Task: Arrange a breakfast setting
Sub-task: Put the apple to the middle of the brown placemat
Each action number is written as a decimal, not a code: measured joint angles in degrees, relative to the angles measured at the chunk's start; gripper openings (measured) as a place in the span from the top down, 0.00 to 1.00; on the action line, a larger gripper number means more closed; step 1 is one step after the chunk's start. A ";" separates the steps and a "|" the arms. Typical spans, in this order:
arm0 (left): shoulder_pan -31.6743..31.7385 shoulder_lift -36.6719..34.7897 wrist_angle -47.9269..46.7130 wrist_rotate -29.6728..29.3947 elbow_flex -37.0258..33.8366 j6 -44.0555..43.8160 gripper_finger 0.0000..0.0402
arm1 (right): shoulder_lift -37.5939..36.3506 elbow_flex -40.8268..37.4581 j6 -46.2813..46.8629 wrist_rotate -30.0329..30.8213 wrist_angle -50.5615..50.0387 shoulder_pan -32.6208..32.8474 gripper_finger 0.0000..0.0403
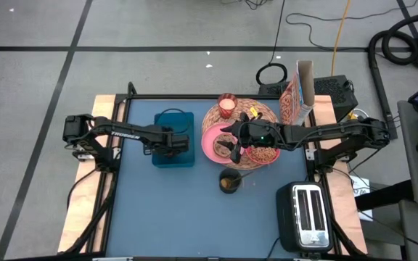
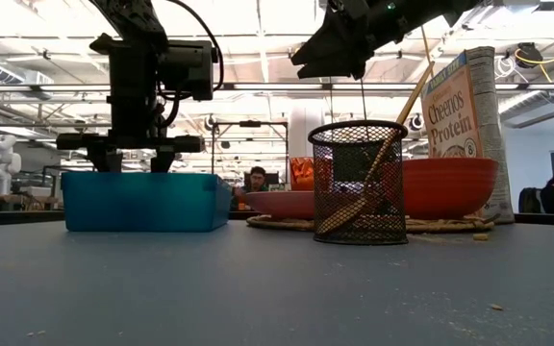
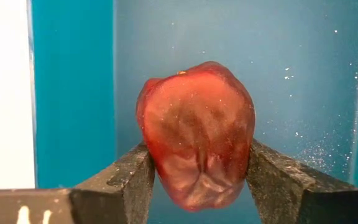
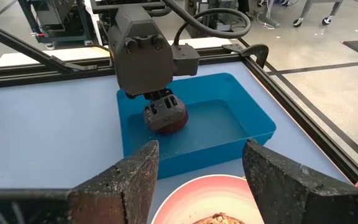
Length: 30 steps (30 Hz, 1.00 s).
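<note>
A dark-red fruit (image 3: 194, 137) sits inside a blue bin (image 4: 253, 118) at the table's left middle. My left gripper (image 3: 194, 158) reaches down into the bin and is shut on the fruit. My right gripper (image 4: 201, 162) hovers open and empty, well above the pink plate (image 1: 210, 141). The plate lies on the edge of the round straw placemat (image 1: 267, 109). A coral-red bowl (image 1: 267, 154) with cereal also stands on the mat, and a candle glass (image 1: 227, 105) at its far side. The Cheerios box (image 2: 455, 115) stands upright behind them. My left gripper pinches the fruit's two opposite sides (image 3: 151, 155) between its two fingers (image 3: 129, 180), which come from above and point steeply down. The fruit stays inside the bin; whether it still rests on the bin's floor I cannot tell.
A black mesh cup (image 2: 359, 183) holding a wooden spoon stands on the table in front of the plate. A toaster (image 1: 307, 214) sits at the near right corner. Bare blue tabletop lies along the near side.
</note>
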 joint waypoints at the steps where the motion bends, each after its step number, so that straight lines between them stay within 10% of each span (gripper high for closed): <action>1: 0.00 0.00 -0.02 -0.02 0.00 0.02 0.45 | 0.00 0.00 0.00 0.00 0.00 0.00 0.45; 20: -0.22 -4.10 1.75 -4.04 -0.02 11.81 0.45 | 0.00 0.04 0.00 0.04 -0.12 -0.04 0.45; 30: -0.67 -12.32 13.27 -7.50 -0.02 38.71 0.45 | 0.00 0.07 0.50 0.08 0.96 -0.07 0.45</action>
